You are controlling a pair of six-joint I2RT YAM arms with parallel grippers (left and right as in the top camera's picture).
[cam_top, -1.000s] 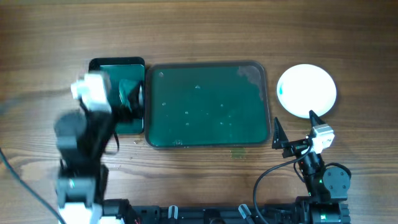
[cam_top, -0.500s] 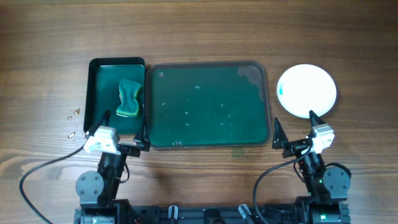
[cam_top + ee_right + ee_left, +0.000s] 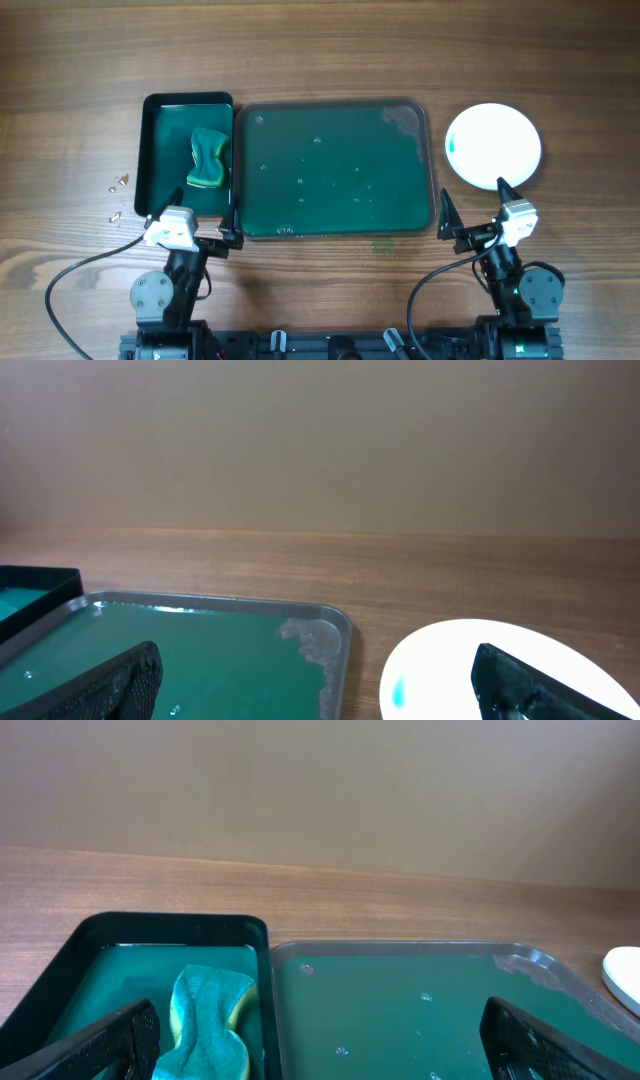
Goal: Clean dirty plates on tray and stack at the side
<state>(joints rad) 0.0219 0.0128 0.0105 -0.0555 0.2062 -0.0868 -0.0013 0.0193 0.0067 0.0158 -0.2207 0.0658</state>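
Overhead, you count two trays, one sponge and one white plate [image 3: 493, 140] showing as a single disc; you cannot tell whether others lie under it. The large tray [image 3: 335, 101] sits mid-table, its left rim just beside the small tray [image 3: 187, 99], which holds the sponge [image 3: 208, 158]. The plate lies on the table [image 3: 320, 50] right of the large tray, a strip of bare wood between them, with a small blue smear [image 3: 453, 146] at its left edge. The left gripper [image 3: 190, 215] and right gripper [image 3: 473, 190] hang near the trays' front rims, both spread wide and holding nothing. Open wood runs along the far side.

Left wrist shows you both trays side by side, the sponge [image 3: 205, 1020] in the smaller, fingers [image 3: 100, 1045] parted wide.

Right wrist gives you the large tray's wet green floor, a greyish film at its far right corner [image 3: 305, 635], and the plate [image 3: 480, 660] beside it, mostly clean white.
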